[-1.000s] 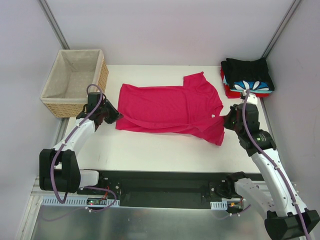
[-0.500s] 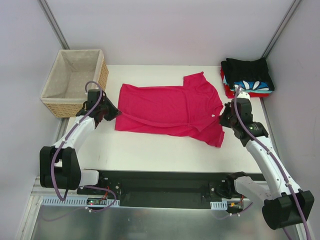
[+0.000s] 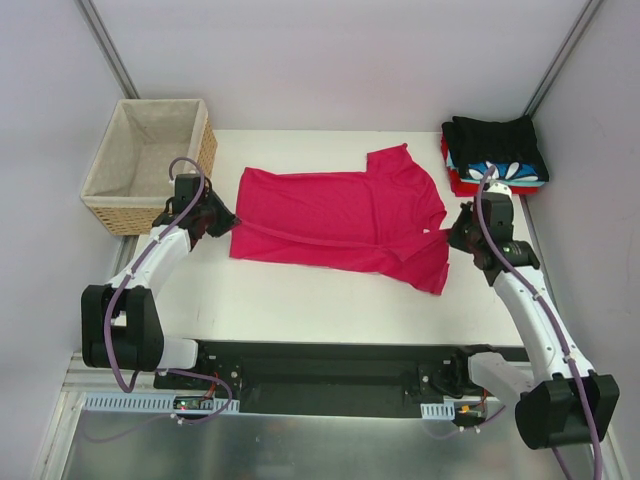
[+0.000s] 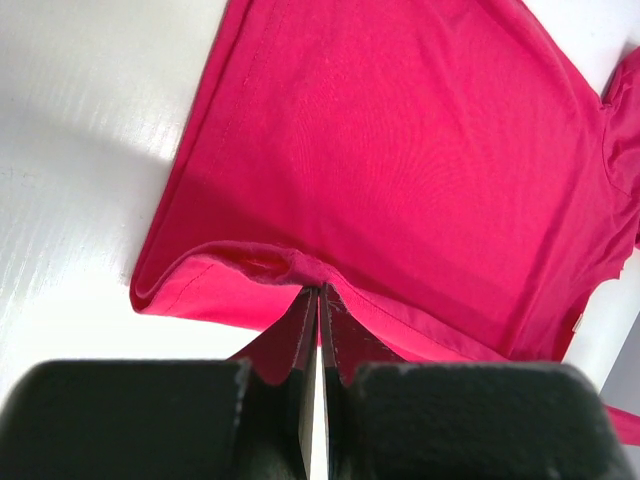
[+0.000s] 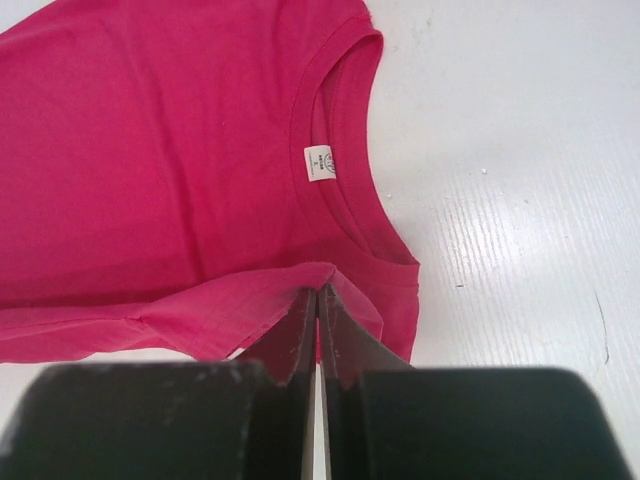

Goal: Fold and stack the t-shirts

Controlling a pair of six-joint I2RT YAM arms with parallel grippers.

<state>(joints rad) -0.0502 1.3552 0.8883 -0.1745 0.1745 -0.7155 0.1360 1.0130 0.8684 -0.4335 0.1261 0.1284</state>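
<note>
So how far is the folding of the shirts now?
Done: folded shirts sit stacked at the far right corner. In hand: the left gripper is shut on the pink tee at its hem, the right gripper by its collar; the tee lies mostly flat. Left: fold it and put it on the stack.

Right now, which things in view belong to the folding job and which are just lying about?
Job: pink t-shirt, pinched at opposite ends by the left gripper and right gripper; stack of folded t-shirts, far right corner.
Lying about: wicker basket, far left.
</note>
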